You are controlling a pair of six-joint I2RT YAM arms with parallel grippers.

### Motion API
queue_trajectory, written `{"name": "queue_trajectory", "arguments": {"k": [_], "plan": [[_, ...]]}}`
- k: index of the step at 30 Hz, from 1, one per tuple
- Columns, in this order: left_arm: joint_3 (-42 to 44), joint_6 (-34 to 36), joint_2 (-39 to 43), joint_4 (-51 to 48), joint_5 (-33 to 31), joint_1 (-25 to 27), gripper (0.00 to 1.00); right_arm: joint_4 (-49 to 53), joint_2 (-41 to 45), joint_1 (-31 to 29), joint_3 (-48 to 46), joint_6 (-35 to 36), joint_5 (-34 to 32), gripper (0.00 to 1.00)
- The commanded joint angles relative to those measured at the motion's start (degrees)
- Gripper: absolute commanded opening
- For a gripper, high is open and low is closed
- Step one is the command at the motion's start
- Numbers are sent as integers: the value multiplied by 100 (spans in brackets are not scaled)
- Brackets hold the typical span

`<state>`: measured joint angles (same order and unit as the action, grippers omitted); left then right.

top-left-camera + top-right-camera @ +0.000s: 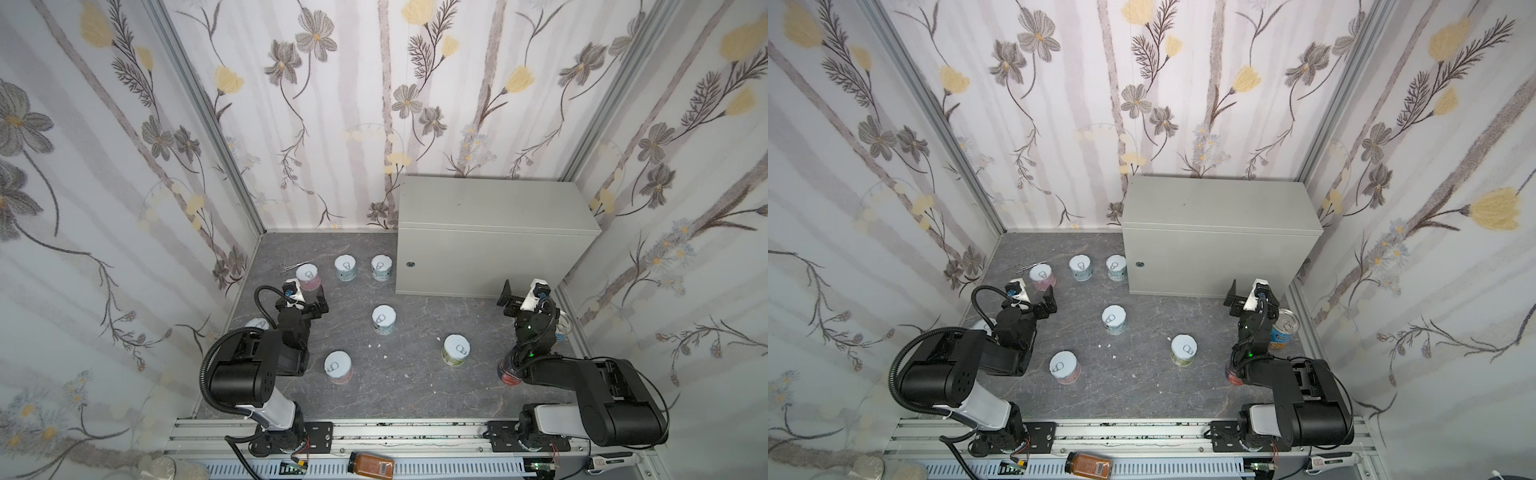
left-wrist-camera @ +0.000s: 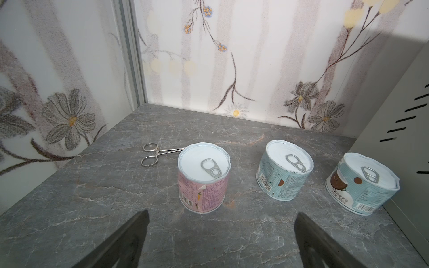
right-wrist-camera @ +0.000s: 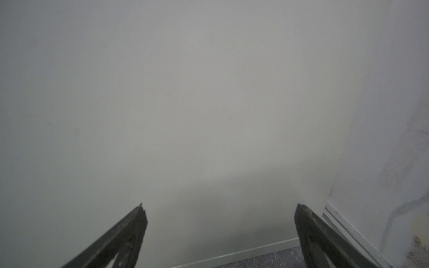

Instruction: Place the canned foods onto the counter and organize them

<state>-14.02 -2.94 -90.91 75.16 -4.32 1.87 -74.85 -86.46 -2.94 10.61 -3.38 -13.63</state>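
Opening stage of the can transfer, by the layout: no tin stands on the counter (image 1: 490,203), whose flat top is bare. Left gripper (image 2: 220,215), fingers spread wide and empty, faces the pink-labelled can (image 2: 204,178), upright on the marbled floor (image 1: 415,386) just beyond the fingertips. A pale-blue can (image 2: 284,171) and a cartoon-printed blue can (image 2: 362,185) stand beside it toward the cabinet, and steel forceps (image 2: 153,154) lie behind it. Right gripper (image 3: 220,208), likewise spread and empty, faces the counter's front panel. Other tins, among them a central can (image 1: 383,319), stand scattered on the floor. The next move probably calls for advancing the left fingers around the pink can, closing, then lifting above the counter's edge.
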Motion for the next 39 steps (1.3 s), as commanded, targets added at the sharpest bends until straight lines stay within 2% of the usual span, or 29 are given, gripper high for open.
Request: {"name": "queue_trajectory", "arguments": {"k": [1, 6, 8, 11, 16, 21, 24, 31, 35, 39], "plan": [[-37, 48, 4, 53, 13, -18, 100, -107, -3, 4, 50, 48, 27, 100], [-38, 39, 63, 26, -9, -28, 100, -213, 91, -5, -39, 50, -37, 100], [-15, 14, 284, -80, -80, -25, 100, 74, 503, -5, -68, 13, -170, 100], [-55, 4, 832, -600, -184, -1, 100, 2062, 1430, -5, 470, -189, -520, 100], [-226, -193, 2154, -1568, -308, 28, 100, 3434, 2491, -14, 880, -538, -415, 100], [-1177, -839, 3280, -3589, -10, 33, 100, 5443, 3376, -78, 1696, -969, -278, 100], [-1702, -1186, 3738, -4575, 240, 112, 100, 6205, 3841, -166, 2032, -1114, -86, 100], [-2609, -1339, 4491, -6760, -57, 916, 100, 7609, 4532, -629, 2506, -1178, 322, 100], [-2599, -1645, 4957, -7418, -438, 1655, 100, 8322, 4763, -855, 2603, -1366, 782, 100], [-2487, -1994, 5044, -7857, -981, 2470, 100, 9072, 4847, -1145, 2697, -1512, 1140, 100]]}}
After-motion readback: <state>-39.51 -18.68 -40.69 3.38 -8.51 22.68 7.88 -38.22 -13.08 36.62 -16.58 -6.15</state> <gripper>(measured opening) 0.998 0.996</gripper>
